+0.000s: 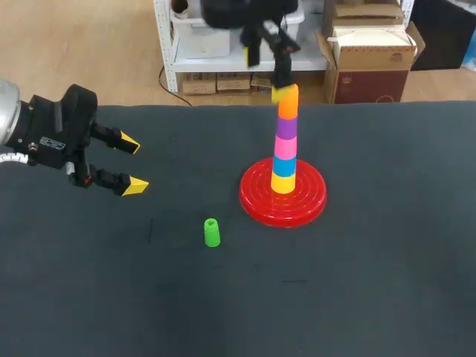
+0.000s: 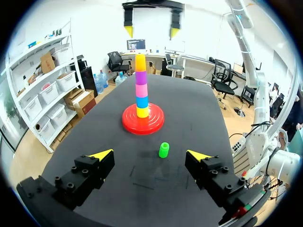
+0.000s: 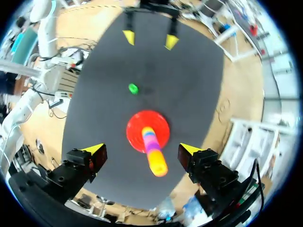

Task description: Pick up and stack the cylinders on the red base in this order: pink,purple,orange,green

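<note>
The red base (image 1: 311, 202) carries a stack that runs, bottom to top, yellow, blue, pink (image 1: 285, 143), purple (image 1: 286, 125), orange (image 1: 288, 102). My right gripper (image 1: 265, 73) hangs just above the stack's top, open; in its own wrist view the orange cylinder (image 3: 157, 164) lies between its spread fingers, touching neither. The green cylinder (image 1: 212, 232) stands alone on the table, left of the base and nearer the front. My left gripper (image 1: 134, 164) is open at the table's left, holding nothing. From the left wrist, the green cylinder (image 2: 164, 150) stands ahead of that gripper (image 2: 149, 154), with the stack (image 2: 141, 85) beyond it.
The table top is a dark mat (image 1: 357, 297), with bare mat in front of the base and to its right.
</note>
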Robot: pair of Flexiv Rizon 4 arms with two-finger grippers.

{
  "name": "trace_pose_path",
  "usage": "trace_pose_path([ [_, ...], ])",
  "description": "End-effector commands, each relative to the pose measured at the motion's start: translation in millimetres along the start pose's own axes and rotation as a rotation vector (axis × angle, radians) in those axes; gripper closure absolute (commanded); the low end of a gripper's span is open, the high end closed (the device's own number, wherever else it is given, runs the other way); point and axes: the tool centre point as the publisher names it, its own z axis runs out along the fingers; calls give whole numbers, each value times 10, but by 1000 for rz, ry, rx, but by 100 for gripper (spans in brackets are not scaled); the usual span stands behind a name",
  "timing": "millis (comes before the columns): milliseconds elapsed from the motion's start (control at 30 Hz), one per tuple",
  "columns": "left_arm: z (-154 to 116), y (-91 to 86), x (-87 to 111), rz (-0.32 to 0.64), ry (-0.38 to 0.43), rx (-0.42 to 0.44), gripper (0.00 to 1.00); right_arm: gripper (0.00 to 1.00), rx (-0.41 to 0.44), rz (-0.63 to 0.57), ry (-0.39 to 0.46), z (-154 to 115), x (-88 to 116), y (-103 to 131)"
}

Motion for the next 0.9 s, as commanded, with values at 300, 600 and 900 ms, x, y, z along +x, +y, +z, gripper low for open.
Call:
trace_pose_path([
  [300, 1, 1, 19, 3, -5, -1, 0, 0, 116, -85, -70, 991, -651, 305],
  [600, 1, 1, 19, 3, -5, -1, 0, 0, 109, 57, -176, 1432, -815, 199],
  [900, 1, 1, 19, 3, -5, -1, 0, 0, 88, 130, -184, 1901, -908, 172],
])
